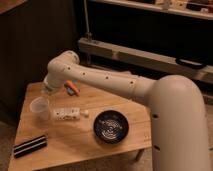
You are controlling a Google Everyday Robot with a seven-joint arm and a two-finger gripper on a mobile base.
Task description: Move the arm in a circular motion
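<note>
The arm (125,85), glossy white with thick tubular segments, reaches in from the big rounded segment at the right (180,125) across the wooden table (80,150). It bends at a rounded joint (62,62) over the table's rear left. From there a short segment drops to the gripper (48,89), which hangs just above and behind a clear plastic cup (39,107). Nothing shows held by it.
On the table lie a small white spotted pack (67,114), a black bowl (111,126), a black-and-white striped bar (30,145) and an orange item (72,89) at the back. A dark cabinet (30,45) stands left and a shelf rail (140,55) runs behind.
</note>
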